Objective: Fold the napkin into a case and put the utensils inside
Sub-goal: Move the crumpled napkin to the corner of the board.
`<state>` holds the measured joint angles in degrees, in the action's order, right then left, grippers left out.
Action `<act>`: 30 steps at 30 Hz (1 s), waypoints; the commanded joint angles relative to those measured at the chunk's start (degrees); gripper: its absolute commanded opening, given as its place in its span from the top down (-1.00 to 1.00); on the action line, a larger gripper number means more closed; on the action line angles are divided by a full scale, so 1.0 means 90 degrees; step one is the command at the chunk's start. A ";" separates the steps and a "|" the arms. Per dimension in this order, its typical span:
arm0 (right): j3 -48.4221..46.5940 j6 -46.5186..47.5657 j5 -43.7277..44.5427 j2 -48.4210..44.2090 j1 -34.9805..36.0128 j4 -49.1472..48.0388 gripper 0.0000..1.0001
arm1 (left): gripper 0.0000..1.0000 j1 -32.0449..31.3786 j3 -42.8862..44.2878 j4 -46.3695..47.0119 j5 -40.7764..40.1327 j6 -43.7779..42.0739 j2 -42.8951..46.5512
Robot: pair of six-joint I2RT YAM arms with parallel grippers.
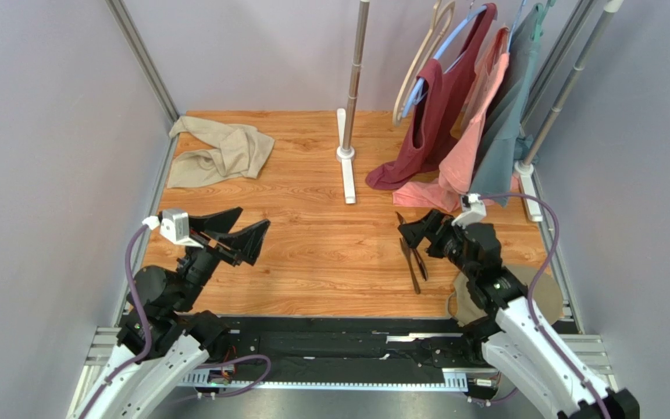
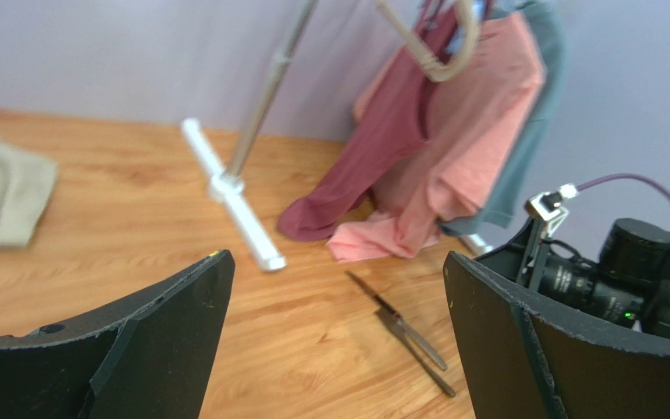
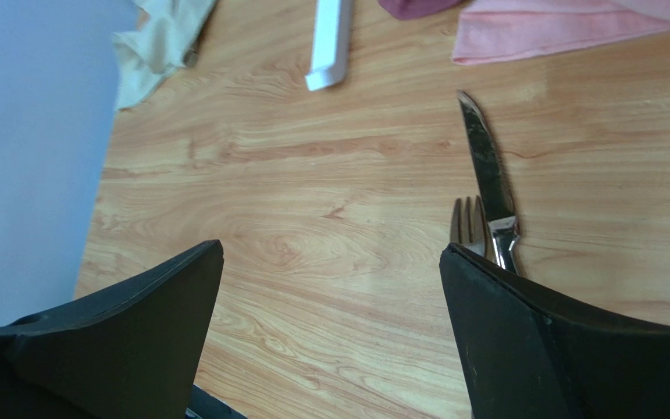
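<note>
A wooden table (image 1: pixel 312 253) stands between grey walls (image 1: pixel 41 131). At its far side a rack's pole (image 1: pixel 358 70) rises from a white foot (image 1: pixel 345 170). To the right hang a maroon top (image 1: pixel 435 113), a salmon one (image 1: pixel 474 144) and a grey-teal one (image 1: pixel 497 153), the first two pooling on the wood. A round tan disc (image 1: pixel 546 301) lies at the near right edge, partly hidden.

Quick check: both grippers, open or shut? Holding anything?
Left gripper: jaws open, holding nothing.
Right gripper: jaws open, holding nothing.
</note>
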<state>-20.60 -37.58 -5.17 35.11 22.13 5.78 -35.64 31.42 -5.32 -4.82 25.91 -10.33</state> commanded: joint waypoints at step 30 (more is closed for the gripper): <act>-0.8288 0.1178 -0.1232 0.9107 0.1867 -0.0222 -0.93 | -0.99 0.4282 0.8849 -0.3481 0.0115 0.0541 -1.2639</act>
<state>-97.69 -27.70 -12.21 117.97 40.01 8.80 1.23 100.40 -32.36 -2.52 34.81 -116.79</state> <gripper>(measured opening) 0.973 0.992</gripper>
